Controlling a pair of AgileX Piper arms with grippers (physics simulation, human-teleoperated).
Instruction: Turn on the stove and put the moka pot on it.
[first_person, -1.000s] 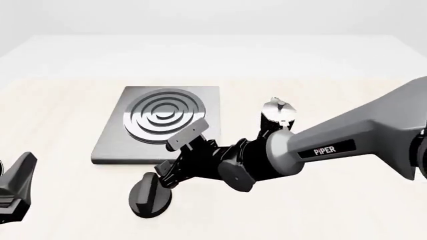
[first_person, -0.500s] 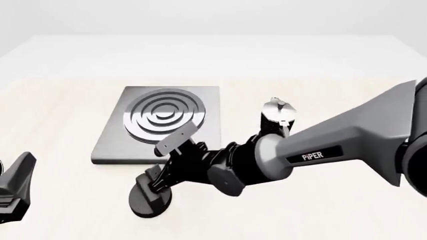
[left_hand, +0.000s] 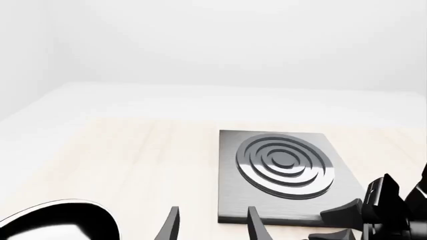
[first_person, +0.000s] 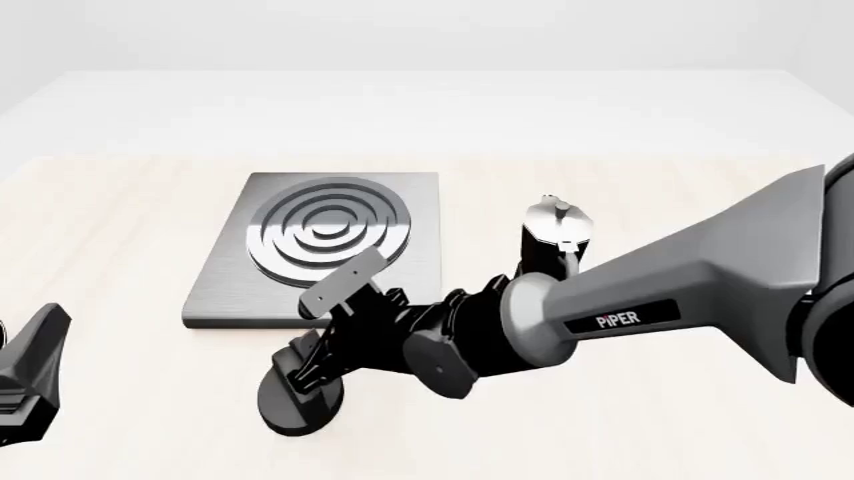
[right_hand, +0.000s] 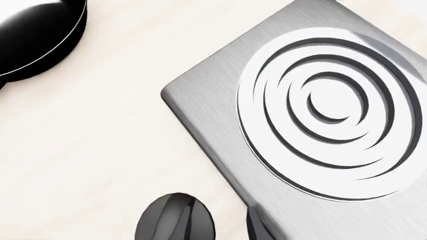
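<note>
With the right gripper (first_person: 318, 322) spread open over the knob (first_person: 299, 396) at the stove's (first_person: 400, 262) six o'clock, not gripping, the moka pot (first_person: 550, 238) waits at three o'clock, the knob already turned and the pot still to be put on the stove.

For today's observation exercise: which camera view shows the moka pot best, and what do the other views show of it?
The front view shows it best: the moka pot stands upright right of the stove, its silver lid clear, its lower body hidden behind the right arm. The left wrist and right wrist views do not show it at all.
</note>
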